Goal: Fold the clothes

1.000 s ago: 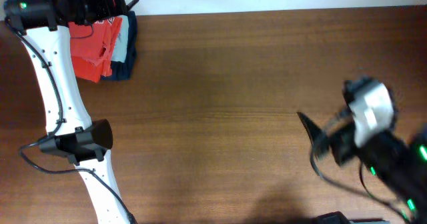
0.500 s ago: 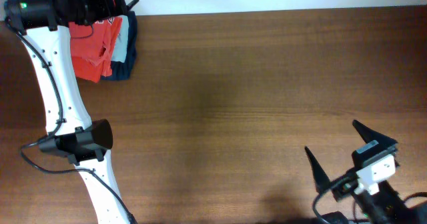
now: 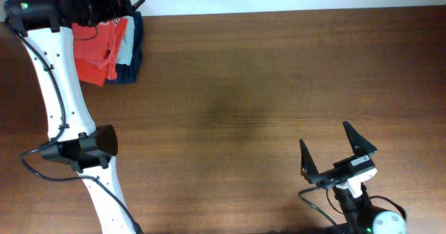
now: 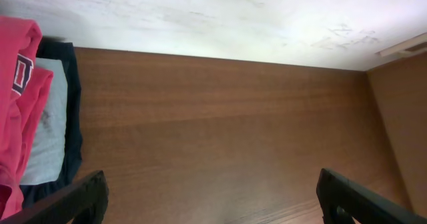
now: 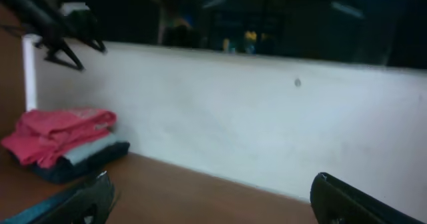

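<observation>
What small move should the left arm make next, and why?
Probably withdraw the open left gripper: the red lettered shirt already lies folded on a grey garment and a navy garment; the right gripper is open, empty.

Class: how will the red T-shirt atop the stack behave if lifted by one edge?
Probably floppy: the red T-shirt lies in soft rumpled folds, so it would likely droop and unfold. It may tug the grey garment beneath it askew.
</observation>
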